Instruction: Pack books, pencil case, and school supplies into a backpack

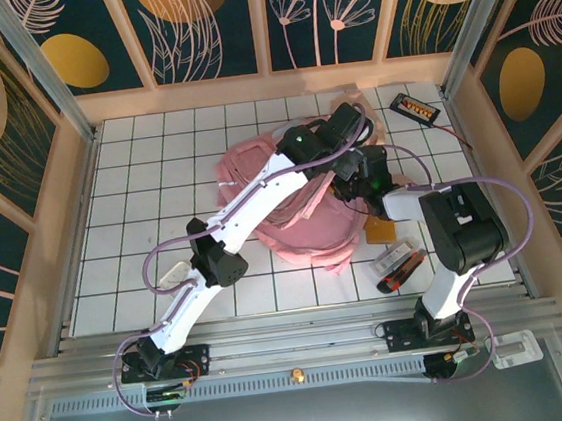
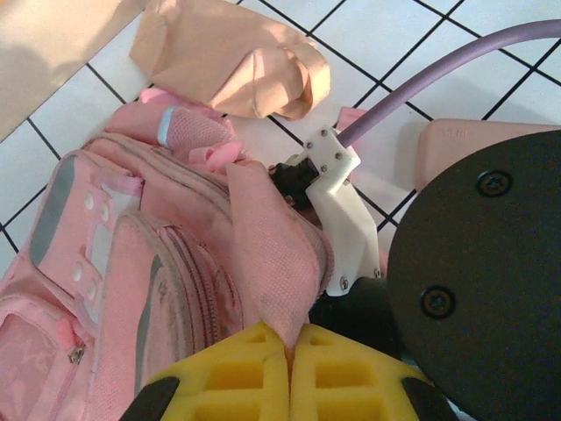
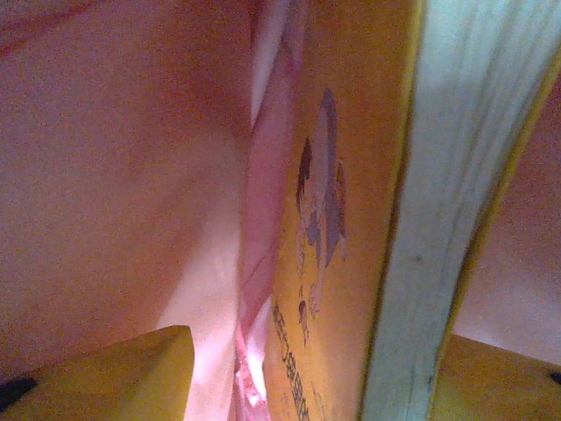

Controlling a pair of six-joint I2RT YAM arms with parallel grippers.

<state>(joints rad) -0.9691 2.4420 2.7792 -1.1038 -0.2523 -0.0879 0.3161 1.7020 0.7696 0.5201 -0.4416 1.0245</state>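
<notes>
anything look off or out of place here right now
Nothing spilled or broken. The backpack lies crumpled rather than upright, and the pencil case sits slumped on the tiles beside it. The yellow booklet has pink fabric on both sides, apparently inside the backpack.

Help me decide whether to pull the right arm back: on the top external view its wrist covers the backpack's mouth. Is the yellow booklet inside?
Observer: Yes. On the right wrist view the yellow booklet sits with pink fabric of the backpack on both sides of it.
Operator: Is the right gripper off it?
Observer: Its jaws stand apart, and on one side pink fabric shows between them and the cover.
Operator: And the left gripper?
Observer: On the left wrist view its jaws are shut, pinching a flap of the backpack.
</notes>
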